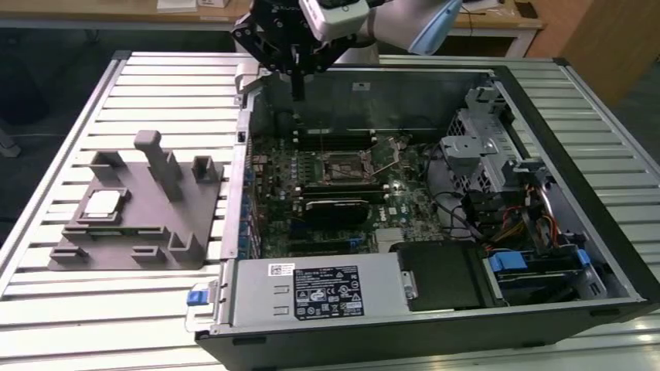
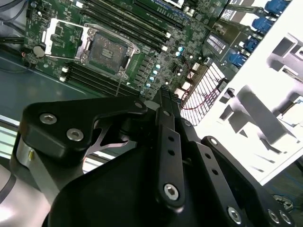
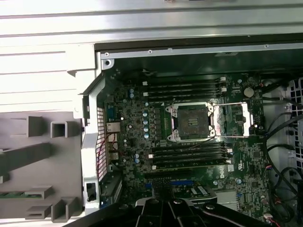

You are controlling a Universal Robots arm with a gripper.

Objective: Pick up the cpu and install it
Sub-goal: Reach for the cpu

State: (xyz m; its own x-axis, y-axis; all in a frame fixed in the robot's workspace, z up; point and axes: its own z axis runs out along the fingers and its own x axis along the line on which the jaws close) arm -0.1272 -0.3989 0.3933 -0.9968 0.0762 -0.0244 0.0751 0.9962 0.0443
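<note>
- Progress: early, by our read. The small flat square cpu with a pale silver-grey top (image 1: 103, 203) lies on the grey plastic stepped fixture (image 1: 154, 232). That is at the exterior view's left, outside the open black computer case (image 1: 413, 340). It is not picked up yet.
- The black robot gripper (image 1: 297, 94) hangs over the far edge of the case, above the green motherboard (image 1: 407, 202) and well apart from the cpu.
- Its fingers look pressed together with nothing between them, so we call it closed and empty. The second wrist view reads the same.
- The square metal-framed cpu socket (image 3: 191, 122) is empty. Its hinged retaining frame (image 3: 234, 120) lies swung open just beside it, so we judge the socket ready for the chip.
- Done: nothing of the task that we can see, apart from the open socket. Left: both the pickup and the install.
- Counts: one cpu, one fixture, one gripper, one socket, one motherboard, one case. There is also one silver metal box with a black label (image 1: 314, 290) at the near end of the case.
- Everything sits on one ribbed aluminium table (image 1: 62, 116).
</note>
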